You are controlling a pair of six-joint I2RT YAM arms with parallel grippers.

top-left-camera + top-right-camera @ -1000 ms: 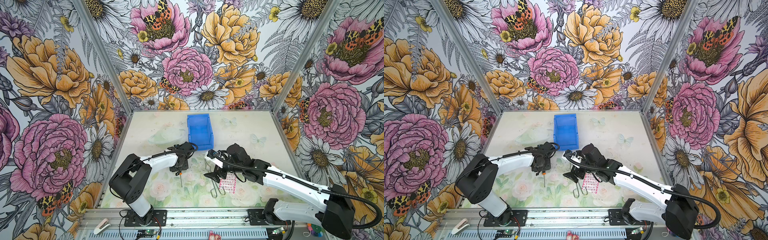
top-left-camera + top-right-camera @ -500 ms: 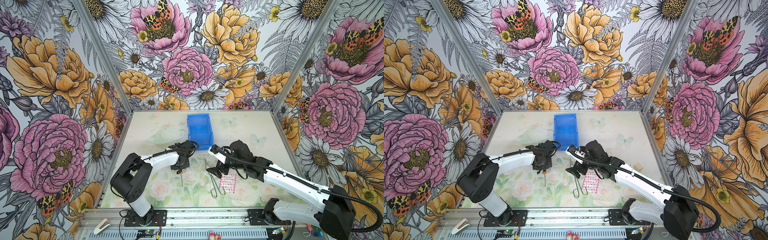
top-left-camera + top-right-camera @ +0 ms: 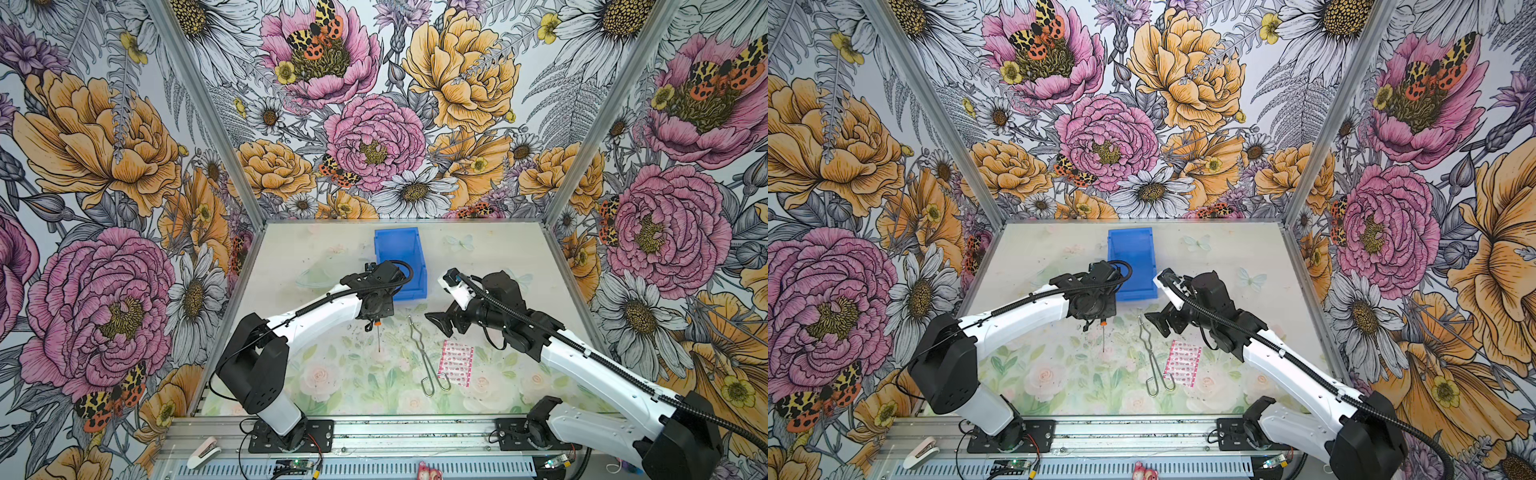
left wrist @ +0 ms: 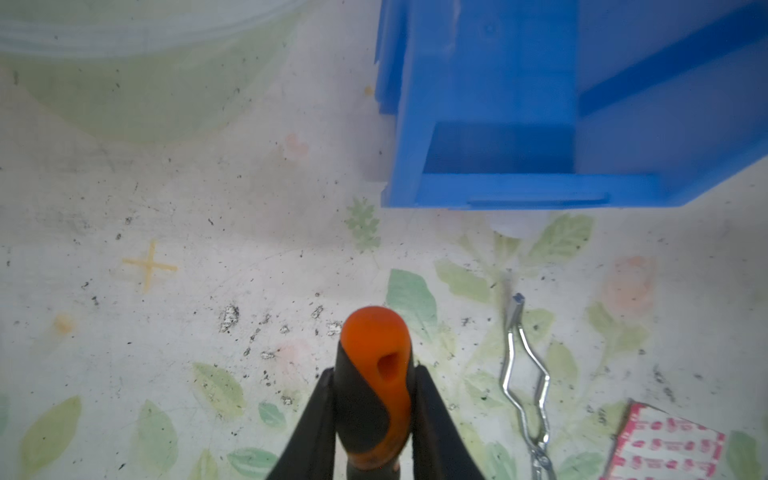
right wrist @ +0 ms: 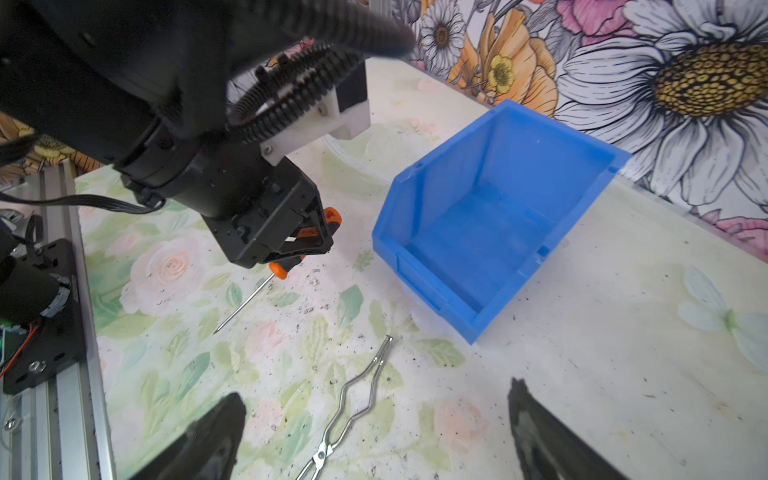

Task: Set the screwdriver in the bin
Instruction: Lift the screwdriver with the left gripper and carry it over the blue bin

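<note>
Orange-handled screwdriver (image 4: 372, 386) pinched in left gripper (image 4: 371, 419), right gripper (image 5: 370, 432) spread idle; transport step, next move calls for carrying over bin (image 3: 409, 286)

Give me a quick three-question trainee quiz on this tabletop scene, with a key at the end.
1. True or false: the left tool is shut on the screwdriver.
2. What is inside the bin? A) wire tongs B) nothing C) pink packet
3. Fill in: the right tool has its jaws ____.

Key: 1 true. 2 B. 3 open; it holds nothing, above the wire tongs, with the pink packet alongside.
</note>
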